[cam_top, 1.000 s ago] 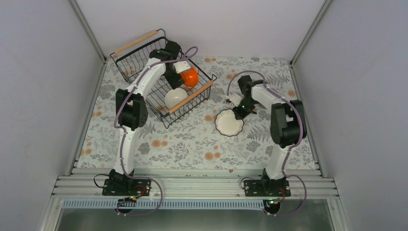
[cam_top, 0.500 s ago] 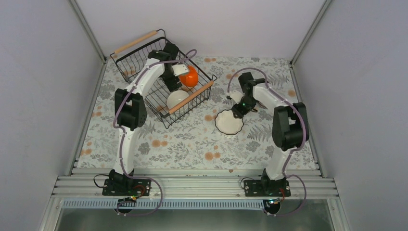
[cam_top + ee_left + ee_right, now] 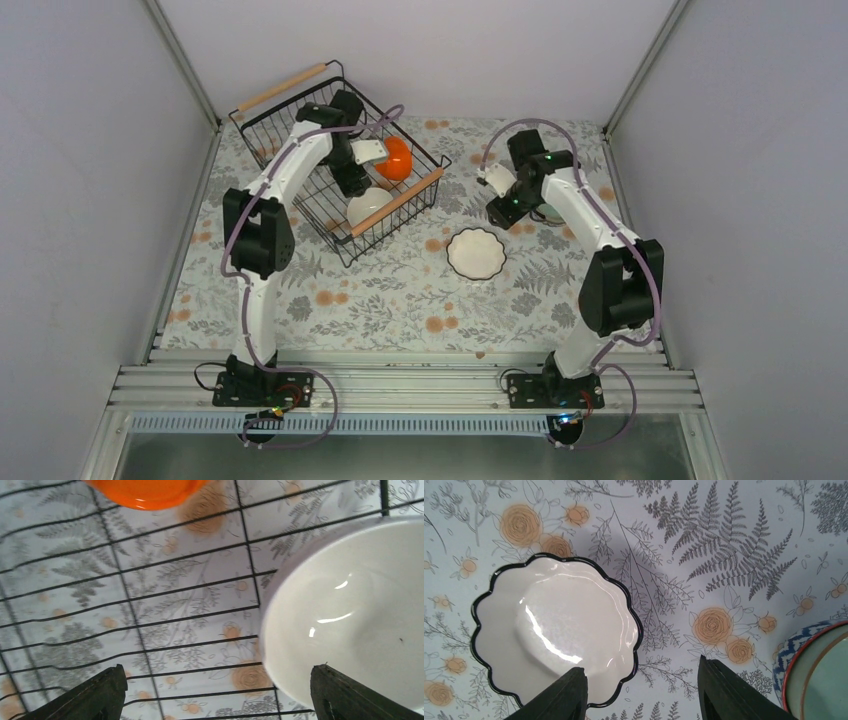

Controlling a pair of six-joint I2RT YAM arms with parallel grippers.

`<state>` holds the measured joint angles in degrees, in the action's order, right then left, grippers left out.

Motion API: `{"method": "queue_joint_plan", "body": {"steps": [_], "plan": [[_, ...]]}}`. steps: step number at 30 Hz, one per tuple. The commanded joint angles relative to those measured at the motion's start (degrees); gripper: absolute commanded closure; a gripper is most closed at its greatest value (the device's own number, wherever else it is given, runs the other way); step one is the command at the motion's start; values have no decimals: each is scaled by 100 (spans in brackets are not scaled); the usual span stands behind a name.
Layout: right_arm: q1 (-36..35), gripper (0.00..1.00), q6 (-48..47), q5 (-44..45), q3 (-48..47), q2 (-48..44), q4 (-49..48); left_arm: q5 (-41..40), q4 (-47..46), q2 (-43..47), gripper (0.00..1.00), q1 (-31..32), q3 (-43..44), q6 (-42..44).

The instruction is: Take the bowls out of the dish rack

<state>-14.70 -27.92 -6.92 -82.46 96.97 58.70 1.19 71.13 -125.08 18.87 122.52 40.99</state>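
Note:
The black wire dish rack stands at the back left. It holds an orange bowl and a plain white bowl. My left gripper hangs open inside the rack. In the left wrist view the white bowl lies by the right finger and the orange bowl is at the top; nothing sits between the fingers of the left gripper. A scallop-edged white bowl rests on the table. My right gripper hovers open above and behind it, holding nothing.
In the right wrist view, the right gripper is over the floral cloth between the scalloped bowl and a blue patterned bowl with a red rim. Grey walls enclose the table on three sides.
My right gripper has opened, let go of the scalloped bowl on the table, and risen back to the right. My left gripper has shifted inside the rack toward the white bowl.

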Motion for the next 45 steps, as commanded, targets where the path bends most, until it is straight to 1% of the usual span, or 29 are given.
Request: {"method": "queue_joint_plan", "body": {"steps": [1, 6, 9, 15, 21, 23, 25, 27, 28, 31, 33, 36, 39, 43, 45], "plan": [[-50, 47, 152, -261, -348, -126, 193, 351, 22, 99, 9, -1, -269, 87], [-49, 48, 298, -526, -506, -126, 160, 381, -364, 50, 11, 52, -580, -34], [-48, 48, 329, -671, -493, -364, 126, 348, -582, 21, 12, 79, -752, -80], [-50, 50, 382, -684, -458, -455, 116, 501, -836, -100, 28, 78, -855, -183], [-45, 51, 481, -696, -598, -605, 118, 725, -756, -207, 58, 107, -649, -241], [-45, 51, 534, -696, -636, -670, 95, 789, -684, -204, 69, 106, -597, -244], [-49, 51, 578, -659, -645, -731, 56, 843, -643, -165, 83, 101, -588, -245], [-45, 51, 595, -621, -649, -786, 39, 883, -616, -125, 94, 107, -595, -254], [-42, 51, 597, -596, -657, -804, 37, 883, -600, -96, 97, 98, -605, -260], [-37, 51, 595, -514, -715, -843, 24, 793, -562, 38, 98, 84, -594, -266], [-8, 51, 595, -504, -787, -872, 19, 518, -509, 158, 98, 71, -507, -306], [13, 51, 596, -498, -837, -918, 15, 42, -359, 322, 98, 39, -90, -436], [37, 51, 604, -477, -866, -949, -6, -556, -75, 394, 98, 23, 676, -646], [71, 51, 615, -485, -849, -967, -44, -1030, 432, 314, 98, 51, 2141, -808], [92, 52, 620, -488, -836, -978, -66, -1208, 537, 334, 98, 98, 2806, -837]]}}
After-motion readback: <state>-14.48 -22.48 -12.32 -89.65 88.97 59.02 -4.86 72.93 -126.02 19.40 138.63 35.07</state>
